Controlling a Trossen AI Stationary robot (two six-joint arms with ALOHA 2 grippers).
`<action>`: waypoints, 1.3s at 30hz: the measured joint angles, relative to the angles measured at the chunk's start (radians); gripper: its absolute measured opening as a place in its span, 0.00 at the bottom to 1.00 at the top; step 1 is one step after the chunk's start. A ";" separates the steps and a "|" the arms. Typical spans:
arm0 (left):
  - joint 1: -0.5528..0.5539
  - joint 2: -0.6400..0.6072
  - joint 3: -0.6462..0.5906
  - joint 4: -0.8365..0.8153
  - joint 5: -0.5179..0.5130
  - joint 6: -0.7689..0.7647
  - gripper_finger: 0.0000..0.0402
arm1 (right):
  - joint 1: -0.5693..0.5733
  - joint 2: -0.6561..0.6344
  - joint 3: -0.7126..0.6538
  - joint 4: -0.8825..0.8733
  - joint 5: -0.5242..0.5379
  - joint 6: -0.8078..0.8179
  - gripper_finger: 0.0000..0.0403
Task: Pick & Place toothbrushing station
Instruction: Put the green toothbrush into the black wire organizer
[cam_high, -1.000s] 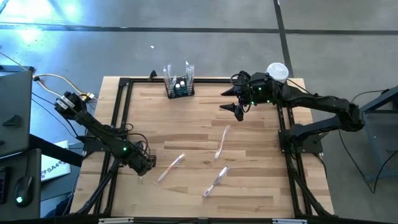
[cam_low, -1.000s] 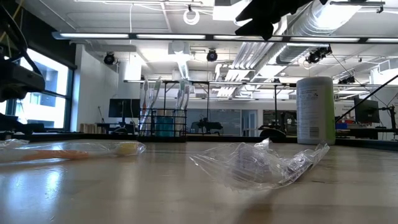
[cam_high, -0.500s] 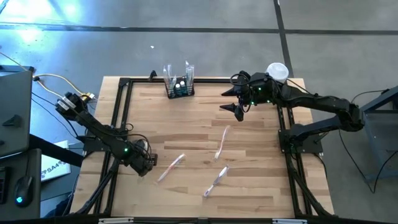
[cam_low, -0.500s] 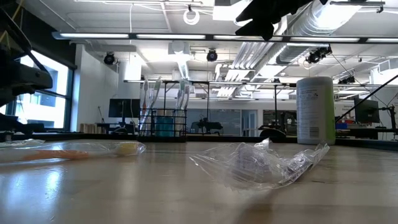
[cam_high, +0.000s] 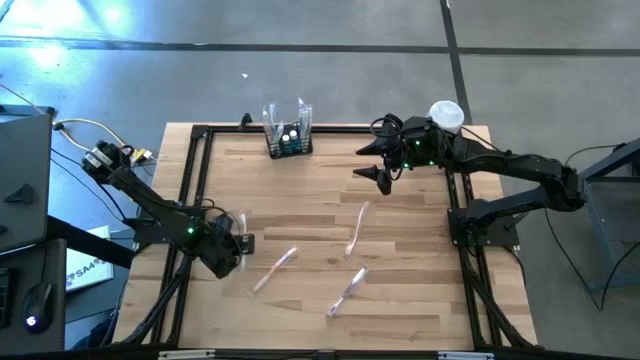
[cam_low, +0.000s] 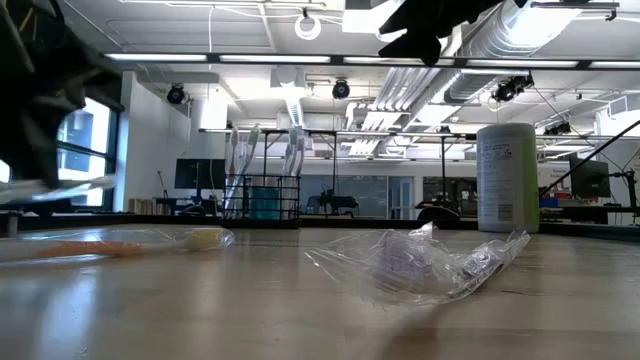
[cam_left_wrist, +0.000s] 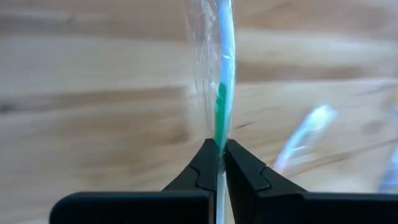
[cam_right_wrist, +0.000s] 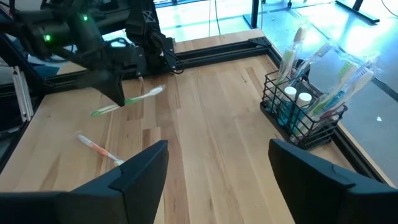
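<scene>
The black wire rack (cam_high: 288, 141) stands at the table's far edge with several wrapped toothbrushes upright in it. It also shows in the low view (cam_low: 262, 195) and the right wrist view (cam_right_wrist: 305, 106). My left gripper (cam_high: 238, 241) is at the table's left, above the wood, shut on a green and white toothbrush (cam_left_wrist: 222, 74) in a clear wrapper. My right gripper (cam_high: 383, 176) hangs open and empty high over the far right part of the table, right of the rack. My left gripper pinches the wrapped toothbrush between its two fingertips at the green part of the handle (cam_left_wrist: 219, 132), about mid-length. In the right wrist view the fingers (cam_right_wrist: 118, 93) come down at it on a slant. The toothbrush (cam_right_wrist: 134, 98) lies nearly level, clear of the table.
Three wrapped toothbrushes lie on the wood: one near the left gripper (cam_high: 275, 268), one at the middle (cam_high: 355, 230), one nearer the front edge (cam_high: 347, 290). A tall white cylinder (cam_high: 446, 113) stands at the far right corner. A black frame (cam_high: 196, 180) edges the table.
My left gripper has risen and gone a little toward the table's far edge, shut on the green and white toothbrush, which is lifted clear of the table. My right arm has kept still.
</scene>
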 joint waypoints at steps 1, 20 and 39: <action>0.000 -0.015 0.001 0.003 -0.037 0.001 0.02 | 0.000 0.000 0.000 0.000 -0.003 0.000 0.67; 0.323 -0.200 0.003 0.615 -0.202 0.886 0.02 | 0.000 0.000 0.000 -0.002 -0.077 0.026 0.67; 0.775 -0.199 0.005 1.160 0.428 1.377 0.02 | 0.025 0.000 0.000 0.215 -0.129 0.180 0.67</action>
